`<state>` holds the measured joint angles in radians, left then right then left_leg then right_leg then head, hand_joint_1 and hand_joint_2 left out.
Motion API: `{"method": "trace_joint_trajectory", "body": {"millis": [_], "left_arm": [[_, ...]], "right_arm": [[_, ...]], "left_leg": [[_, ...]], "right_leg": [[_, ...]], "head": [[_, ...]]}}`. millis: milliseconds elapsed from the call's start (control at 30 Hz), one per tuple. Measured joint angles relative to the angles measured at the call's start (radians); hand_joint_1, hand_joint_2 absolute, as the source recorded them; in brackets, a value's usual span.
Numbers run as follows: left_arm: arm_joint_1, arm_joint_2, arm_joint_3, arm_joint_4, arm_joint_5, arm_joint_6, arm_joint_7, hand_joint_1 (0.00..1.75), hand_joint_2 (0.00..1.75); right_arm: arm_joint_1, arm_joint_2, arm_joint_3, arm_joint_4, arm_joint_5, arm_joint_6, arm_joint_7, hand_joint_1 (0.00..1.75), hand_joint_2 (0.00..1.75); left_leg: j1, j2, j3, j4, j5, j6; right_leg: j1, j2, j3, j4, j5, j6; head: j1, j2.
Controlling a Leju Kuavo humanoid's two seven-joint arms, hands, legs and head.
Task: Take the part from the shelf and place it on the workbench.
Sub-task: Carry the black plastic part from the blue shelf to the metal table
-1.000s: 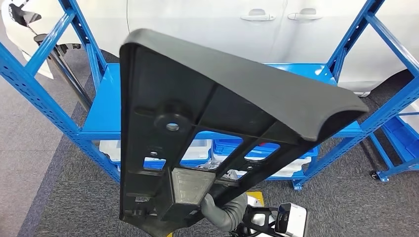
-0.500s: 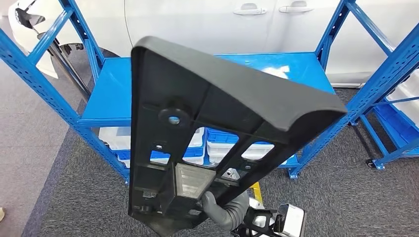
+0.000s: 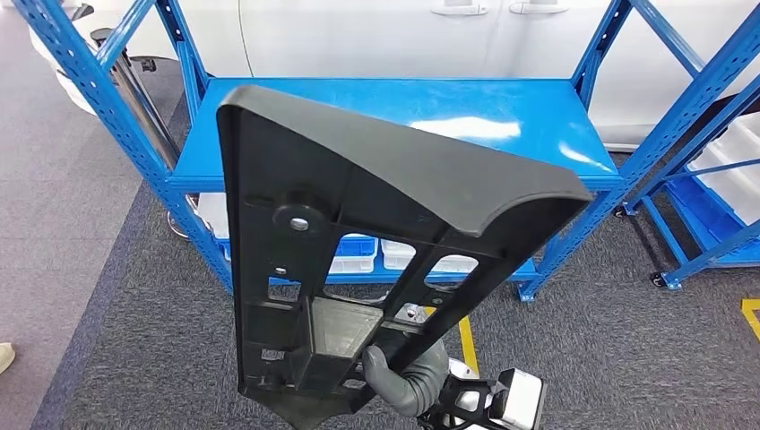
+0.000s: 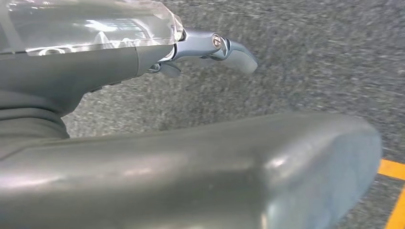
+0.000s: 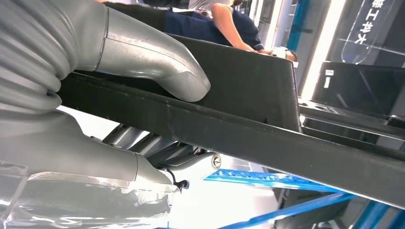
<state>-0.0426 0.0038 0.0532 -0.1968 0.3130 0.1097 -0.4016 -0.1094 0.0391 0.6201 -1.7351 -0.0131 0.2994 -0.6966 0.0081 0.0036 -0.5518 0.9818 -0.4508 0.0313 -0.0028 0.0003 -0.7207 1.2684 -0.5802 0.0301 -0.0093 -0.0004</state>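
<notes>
Before the shelf [image 3: 394, 112], ribbed black part [image 3: 358, 242]

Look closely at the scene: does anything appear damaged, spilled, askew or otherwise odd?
Nothing looks damaged or spilled. The large black part is held tilted in front of the blue shelf, gripped near its lower end by the right hand; its thumb presses on the part's edge in the right wrist view.
</notes>
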Motion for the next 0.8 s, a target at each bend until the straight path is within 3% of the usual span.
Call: {"method": "trace_joint_trajectory", "body": {"millis": [33, 67, 133, 200, 267, 333, 367, 400, 467, 500, 533, 567, 600, 667, 700, 733, 800], "left_arm": [[0.001, 0.000, 0.000, 0.000, 0.004, 0.002, 0.001, 0.00, 0.00], [0.001, -0.001, 0.001, 0.000, 0.008, 0.005, 0.004, 0.00, 0.00], [0.002, -0.004, 0.005, 0.000, 0.018, 0.011, 0.011, 0.00, 0.00], [0.002, -0.008, 0.009, 0.000, 0.023, 0.013, 0.017, 0.00, 0.00], [0.002, -0.010, 0.013, 0.000, 0.026, 0.013, 0.018, 0.00, 0.00], [0.003, -0.011, 0.017, 0.000, 0.027, 0.013, 0.019, 0.00, 0.00], [0.003, -0.011, 0.018, 0.000, 0.027, 0.013, 0.019, 0.00, 0.00], [0.004, -0.011, 0.020, 0.000, 0.027, 0.013, 0.019, 0.00, 0.00], [0.006, -0.012, 0.022, 0.000, 0.028, 0.015, 0.019, 0.00, 0.00], [0.007, -0.012, 0.023, 0.000, 0.028, 0.016, 0.019, 0.00, 0.00], [0.009, -0.012, 0.024, 0.000, 0.028, 0.016, 0.019, 0.00, 0.00], [0.010, -0.012, 0.025, 0.000, 0.027, 0.017, 0.019, 0.00, 0.00], [0.011, -0.012, 0.026, 0.000, 0.025, 0.017, 0.018, 0.00, 0.00], [0.011, -0.012, 0.026, 0.000, 0.020, 0.017, 0.018, 0.00, 0.00], [0.010, -0.012, 0.026, 0.000, 0.017, 0.017, 0.017, 0.00, 0.00], [0.010, -0.012, 0.026, 0.000, 0.015, 0.017, 0.017, 0.00, 0.00], [0.010, -0.013, 0.026, 0.000, 0.012, 0.017, 0.015, 0.00, 0.00]], "right_arm": [[0.000, -0.001, 0.000, 0.003, -0.001, 0.002, 0.000, 1.75, 1.75], [0.000, -0.001, 0.000, 0.006, -0.003, 0.005, 0.000, 1.75, 1.75], [0.000, -0.001, 0.000, 0.011, -0.004, 0.008, 0.000, 1.75, 1.75], [-0.002, -0.001, 0.001, 0.012, -0.005, 0.009, 0.000, 1.75, 1.75], [-0.005, 0.000, 0.002, 0.012, -0.005, 0.009, 0.000, 1.75, 1.75], [-0.005, 0.000, 0.002, 0.013, -0.005, 0.010, 0.000, 1.75, 1.75], [-0.004, 0.000, 0.003, 0.014, -0.006, 0.011, 0.000, 1.75, 1.75], [-0.004, 0.000, 0.004, 0.014, -0.007, 0.015, 0.000, 1.75, 1.75], [0.000, -0.001, 0.006, 0.013, -0.009, 0.027, 0.000, 1.75, 1.75], [0.004, -0.001, 0.006, 0.012, -0.009, 0.032, 0.000, 1.75, 1.75], [0.008, -0.002, 0.006, 0.010, -0.009, 0.036, 0.000, 1.75, 1.75], [0.012, -0.004, 0.006, 0.008, -0.009, 0.038, 0.000, 1.75, 1.75], [0.015, -0.005, 0.007, 0.006, -0.009, 0.039, 0.000, 1.75, 1.75], [0.017, -0.006, 0.007, -0.002, -0.008, 0.039, 0.000, 1.75, 1.75], [0.018, -0.006, 0.007, -0.006, -0.007, 0.039, 0.000, 1.75, 1.75], [0.018, -0.007, 0.007, -0.010, -0.006, 0.039, -0.001, 1.75, 1.75], [0.020, -0.007, 0.007, -0.017, -0.004, 0.035, -0.001, 1.75, 1.75]], "left_leg": [[0.000, 0.000, -0.017, 0.002, 0.010, -0.001], [0.000, 0.000, -0.032, 0.004, 0.019, -0.003], [-0.001, 0.000, -0.055, 0.009, 0.036, -0.007], [-0.003, -0.001, -0.066, 0.014, 0.049, -0.014], [-0.004, -0.001, -0.069, 0.014, 0.063, -0.026], [-0.002, -0.001, -0.074, 0.018, 0.067, -0.038], [-0.001, -0.002, -0.081, 0.033, 0.052, -0.043], [0.001, -0.002, -0.096, 0.068, 0.021, -0.048], [0.005, -0.003, -0.141, 0.194, -0.064, -0.057], [0.006, -0.003, -0.162, 0.258, -0.093, -0.061], [0.008, -0.002, -0.168, 0.294, -0.100, -0.065], [0.009, -0.002, -0.155, 0.292, -0.089, -0.067], [0.011, -0.002, -0.120, 0.250, -0.065, -0.068], [0.012, -0.003, -0.030, 0.113, -0.028, -0.065], [0.011, -0.004, -0.001, 0.065, -0.021, -0.061], [0.010, -0.005, 0.012, 0.039, -0.023, -0.055], [0.008, -0.006, 0.009, 0.032, -0.025, -0.042]], "right_leg": [[-0.001, 0.000, 0.005, 0.037, 0.006, 0.001], [-0.001, 0.000, 0.024, 0.038, 0.035, 0.000], [0.001, 0.000, 0.108, -0.050, 0.093, -0.008], [0.006, -0.001, 0.220, -0.207, 0.077, -0.021], [0.012, -0.001, 0.275, -0.297, 0.045, -0.034], [0.010, -0.003, 0.272, -0.308, 0.054, -0.047], [0.008, -0.005, 0.268, -0.310, 0.062, -0.054], [0.005, -0.007, 0.262, -0.313, 0.071, -0.060], [0.007, -0.010, 0.246, -0.310, 0.082, -0.066], [0.007, -0.011, 0.237, -0.307, 0.087, -0.067], [0.008, -0.011, 0.228, -0.302, 0.090, -0.066], [0.007, -0.011, 0.219, -0.297, 0.093, -0.064], [0.006, -0.011, 0.213, -0.291, 0.094, -0.062], [0.006, -0.011, 0.200, -0.277, 0.093, -0.055], [0.007, -0.011, 0.195, -0.271, 0.093, -0.050], [0.009, -0.011, 0.191, -0.266, 0.093, -0.045], [0.010, -0.010, 0.186, -0.262, 0.096, -0.035]], "head": [[0.000, 0.000], [0.000, 0.000], [0.000, 0.000], [0.000, 0.000], [0.000, 0.000], [0.000, 0.000], [0.000, 0.000], [0.000, 0.000], [0.000, 0.000], [0.000, 0.000], [0.000, 0.000], [0.000, 0.000], [0.000, 0.000], [0.000, 0.000], [0.000, 0.000], [0.000, 0.000], [0.000, 0.000]]}}
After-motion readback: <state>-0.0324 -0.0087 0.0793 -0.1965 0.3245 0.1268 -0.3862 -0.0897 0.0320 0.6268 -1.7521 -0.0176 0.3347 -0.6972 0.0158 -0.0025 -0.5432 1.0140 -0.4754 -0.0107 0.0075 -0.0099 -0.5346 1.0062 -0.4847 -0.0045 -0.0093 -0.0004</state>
